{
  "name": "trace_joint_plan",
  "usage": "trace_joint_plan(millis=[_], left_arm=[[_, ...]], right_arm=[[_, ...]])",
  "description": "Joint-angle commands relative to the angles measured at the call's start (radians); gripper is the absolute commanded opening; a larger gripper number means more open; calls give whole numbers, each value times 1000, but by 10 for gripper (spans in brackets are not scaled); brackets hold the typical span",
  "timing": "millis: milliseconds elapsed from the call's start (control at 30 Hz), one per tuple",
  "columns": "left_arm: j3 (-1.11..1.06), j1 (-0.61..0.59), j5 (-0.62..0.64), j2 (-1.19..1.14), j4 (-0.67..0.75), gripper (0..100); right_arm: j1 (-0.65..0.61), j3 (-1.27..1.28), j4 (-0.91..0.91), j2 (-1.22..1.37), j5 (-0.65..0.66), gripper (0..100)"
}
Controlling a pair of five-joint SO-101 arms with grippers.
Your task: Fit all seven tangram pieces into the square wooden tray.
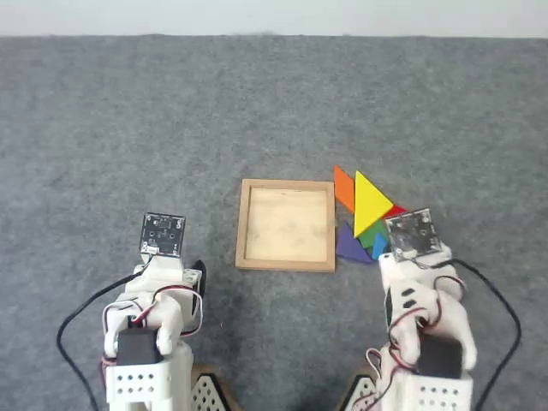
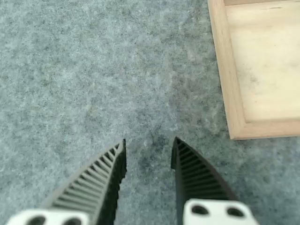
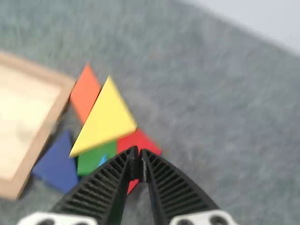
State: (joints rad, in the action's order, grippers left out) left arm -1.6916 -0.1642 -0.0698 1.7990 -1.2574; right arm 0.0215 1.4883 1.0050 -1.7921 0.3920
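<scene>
The square wooden tray (image 1: 242, 224) lies in the middle of the table (image 1: 128, 111) with its floor bare, so no piece is fitted yet; the tangram pieces sit in a loose, overlapping heap just beside its right wall, which I judge keeps them within the right arm's reach. The yellow triangle (image 1: 370, 201) rests on top, over the orange piece (image 1: 343, 187), the green piece (image 3: 93, 160) and the red piece (image 3: 143, 139); a dark blue triangle (image 3: 56, 163) lies just beside the tray's wall; a lighter blue (image 3: 102, 161) piece lies by the green one, clear of the yellow; six colours show, and a seventh piece may be buried. The right arm (image 1: 424, 300) hangs over the near edge of the heap, placed for a first pick; the right jaws are closed tip to tip just over the red piece, though whether they touch it is hard to tell. The left arm (image 1: 152, 300) stands on the tray's other side; the left jaws are narrowly apart over bare table, holding nothing, with the tray's corner near and the pieces well apart from them.
</scene>
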Motion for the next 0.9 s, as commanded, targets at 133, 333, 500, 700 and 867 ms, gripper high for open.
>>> trace_joint_plan(millis=[133,333,500,700,867], left_arm=[[8,2,-6,28,-9,153],[8,2,-6,28,-9,153],[8,2,-6,28,-9,153],[8,2,-6,28,-9,153],[8,2,-6,28,-9,153]], right_arm=[[-5,-440,-39,584,9,13],[-119,-813,27,1191,-121,13],[-139,-924,18,1437,-183,13],[-139,-887,-50,1529,-189,13],[-133,-910,-51,1581,-238,32]])
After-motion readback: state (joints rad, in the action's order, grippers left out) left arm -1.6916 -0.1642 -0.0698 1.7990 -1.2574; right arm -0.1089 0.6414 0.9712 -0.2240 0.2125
